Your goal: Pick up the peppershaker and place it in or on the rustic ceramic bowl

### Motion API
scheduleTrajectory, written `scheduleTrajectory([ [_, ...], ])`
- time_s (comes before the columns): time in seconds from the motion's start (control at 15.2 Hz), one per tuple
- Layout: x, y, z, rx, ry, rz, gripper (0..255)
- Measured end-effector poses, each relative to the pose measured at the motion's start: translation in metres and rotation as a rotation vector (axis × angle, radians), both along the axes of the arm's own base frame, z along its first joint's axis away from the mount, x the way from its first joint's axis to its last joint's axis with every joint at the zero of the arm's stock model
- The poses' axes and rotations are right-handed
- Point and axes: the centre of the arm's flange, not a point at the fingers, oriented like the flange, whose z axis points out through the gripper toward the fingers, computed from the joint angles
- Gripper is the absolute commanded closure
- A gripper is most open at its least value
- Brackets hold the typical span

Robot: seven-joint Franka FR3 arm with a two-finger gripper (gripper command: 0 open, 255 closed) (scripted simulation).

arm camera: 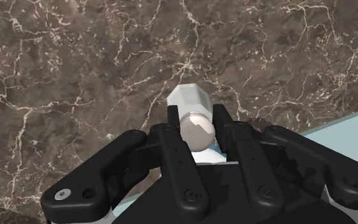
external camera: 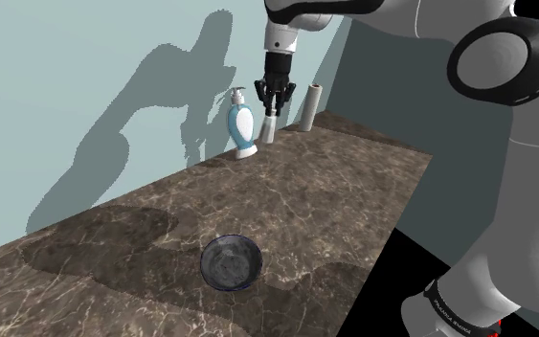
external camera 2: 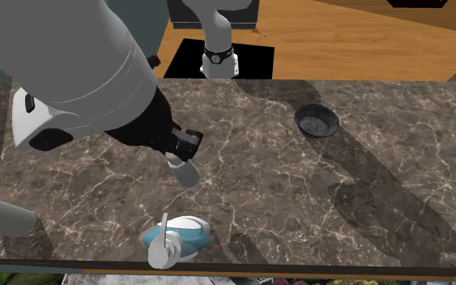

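Plainly the hand [arm camera: 198,124] was shut around the white pepper shaker [arm camera: 187,98], clasping its top end near the back of the worktop [external camera: 353,182], just beside a blue soap dispenser [external camera: 242,124]. A careless swing might have clipped that dispenser, or the top-held shaker might have slipped. Well apart, the dark bowl [external camera: 210,251] lay empty.

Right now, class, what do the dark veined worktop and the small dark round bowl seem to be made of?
Dark veined worktop: marble-like stone, from pale branching veins on brown. Small dark round bowl: glossy grey-black with a streaky sheen inside; glazed ceramic or metal, unclear.
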Motion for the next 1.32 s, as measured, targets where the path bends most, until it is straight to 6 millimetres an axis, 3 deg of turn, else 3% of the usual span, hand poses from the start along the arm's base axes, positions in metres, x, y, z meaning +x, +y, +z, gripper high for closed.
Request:
scheduleTrajectory([
  [0.66, 0.001, 0.0, 0.053, 0.0, 0.0, 0.0, 255],
  [0.92, -0.023, 0.033, 0.06, 0.0, 0.001, 0.001, 255],
  [1.32, -0.076, 0.092, 0.067, 0.0, 0.0, 0.001, 255],
])
